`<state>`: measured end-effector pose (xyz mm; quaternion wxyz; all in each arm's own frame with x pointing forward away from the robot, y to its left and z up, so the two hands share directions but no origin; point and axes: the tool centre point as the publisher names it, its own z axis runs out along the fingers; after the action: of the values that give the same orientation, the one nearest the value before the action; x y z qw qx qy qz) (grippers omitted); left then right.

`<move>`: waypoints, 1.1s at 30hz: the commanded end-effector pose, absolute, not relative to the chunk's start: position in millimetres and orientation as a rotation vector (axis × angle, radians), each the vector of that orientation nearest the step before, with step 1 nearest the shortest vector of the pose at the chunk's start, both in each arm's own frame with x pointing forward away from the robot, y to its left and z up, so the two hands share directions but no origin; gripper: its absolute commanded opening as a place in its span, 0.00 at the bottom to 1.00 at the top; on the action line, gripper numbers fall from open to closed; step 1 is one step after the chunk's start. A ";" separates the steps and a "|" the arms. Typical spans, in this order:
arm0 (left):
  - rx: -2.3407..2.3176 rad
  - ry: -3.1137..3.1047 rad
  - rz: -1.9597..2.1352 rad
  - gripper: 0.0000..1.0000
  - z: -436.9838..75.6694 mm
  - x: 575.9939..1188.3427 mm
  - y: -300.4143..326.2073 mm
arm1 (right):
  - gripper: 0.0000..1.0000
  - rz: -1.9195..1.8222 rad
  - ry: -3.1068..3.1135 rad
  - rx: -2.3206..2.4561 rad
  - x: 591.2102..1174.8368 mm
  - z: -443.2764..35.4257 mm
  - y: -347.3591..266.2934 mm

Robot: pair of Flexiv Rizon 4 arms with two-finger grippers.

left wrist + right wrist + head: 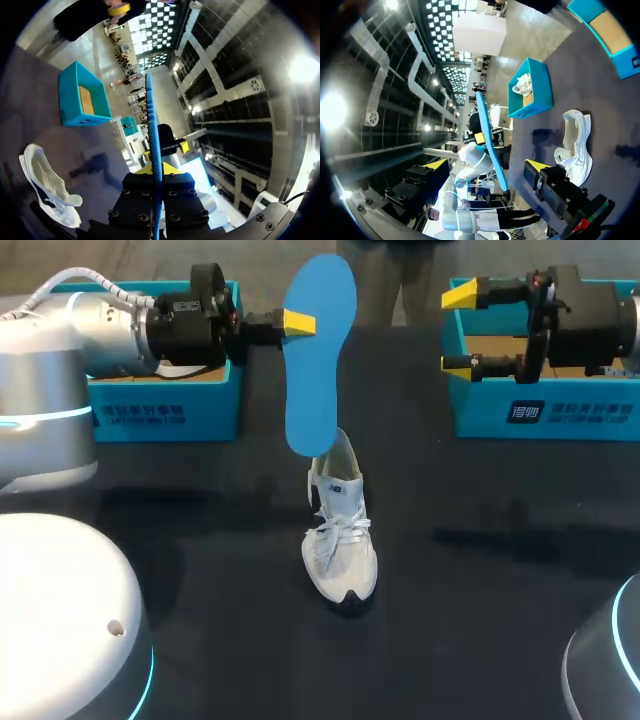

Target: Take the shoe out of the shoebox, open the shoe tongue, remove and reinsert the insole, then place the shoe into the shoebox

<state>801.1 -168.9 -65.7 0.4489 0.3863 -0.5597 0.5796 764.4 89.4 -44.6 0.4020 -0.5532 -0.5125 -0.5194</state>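
A blue insole (320,350) hangs upright above the table, my left gripper (303,322) shut on its edge; its lower end is just above the heel of the white shoe (340,540). The shoe lies on the dark table, toe toward the near edge, tongue pulled open. In the left wrist view the insole (153,135) runs edge-on between my fingers, with the shoe (45,185) below and to one side. My right gripper (458,330) stands open and empty in front of the right shoebox (545,410). From the right wrist view the insole (490,145) and shoe (577,145) lie ahead.
A second blue box (165,400) sits at the back left behind my left arm, with a white shoe (522,85) inside it. The dark table (480,590) spreads around the shoe.
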 end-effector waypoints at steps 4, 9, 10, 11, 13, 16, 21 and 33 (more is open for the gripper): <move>1.039 -1.105 1.238 0.00 -66.8 804.0 -171.1 | 1.00 -1.313 -1.294 -1.400 764.7 -44.9 91.0; 1.034 -1.093 1.241 0.00 -67.8 804.5 -173.2 | 1.00 -1.313 -1.294 -1.400 764.7 -44.9 91.0; 1.035 -1.093 1.241 0.00 -68.3 804.9 -173.9 | 1.00 -1.284 -1.321 -1.436 764.7 -42.5 92.5; 1.036 -1.094 1.240 0.00 -68.7 805.1 -174.4 | 1.00 -1.259 -1.351 -1.471 764.6 -40.0 95.2; 1.036 -1.102 1.244 0.00 -69.3 805.6 -175.5 | 1.00 -1.207 -1.410 -1.537 764.1 -35.1 101.9; 1.035 -1.108 1.240 0.00 -70.5 805.8 -176.4 | 1.00 -1.150 -1.477 -1.616 763.2 -29.3 110.5; 1.034 -1.117 1.235 0.00 -72.0 806.0 -178.0 | 1.00 -1.112 -1.530 -1.677 760.6 -19.5 118.3; 1.037 -1.145 1.216 0.00 -78.3 807.0 -182.0 | 1.00 -0.907 -1.682 -1.895 756.6 3.2 140.9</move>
<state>804.8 -181.2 -77.7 0.5532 0.4404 -0.4825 0.5169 751.2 131.6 -4.4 0.2778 -0.6517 -0.5847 -0.3954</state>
